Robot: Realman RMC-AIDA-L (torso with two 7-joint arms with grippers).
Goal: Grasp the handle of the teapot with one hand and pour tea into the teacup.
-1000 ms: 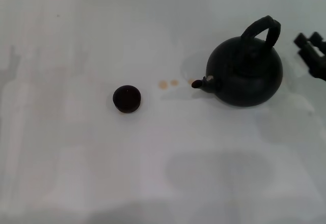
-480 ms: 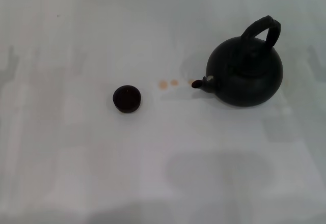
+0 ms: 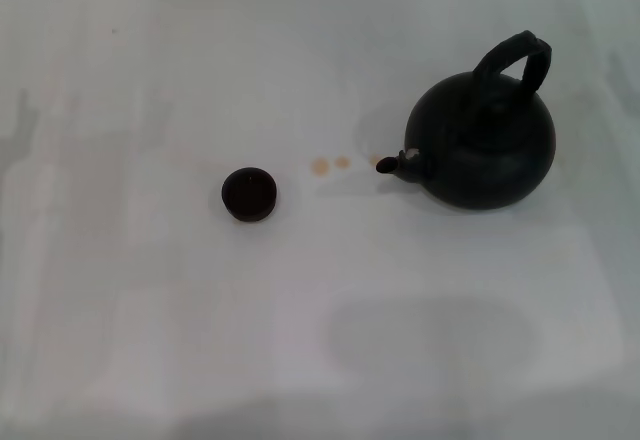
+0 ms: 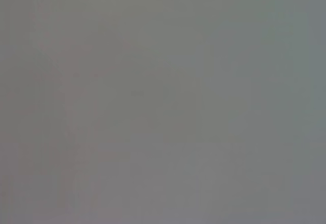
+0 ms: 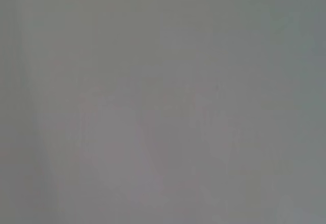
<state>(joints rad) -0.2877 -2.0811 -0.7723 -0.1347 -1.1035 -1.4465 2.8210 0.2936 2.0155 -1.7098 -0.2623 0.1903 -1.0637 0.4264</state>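
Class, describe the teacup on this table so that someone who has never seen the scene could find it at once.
Start at the big round black teapot on the right side of the white table. Follow its short spout leftward past three small tan drops to the teacup. It is a tiny, round, dark cup without a handle, standing alone and far smaller than the teapot.
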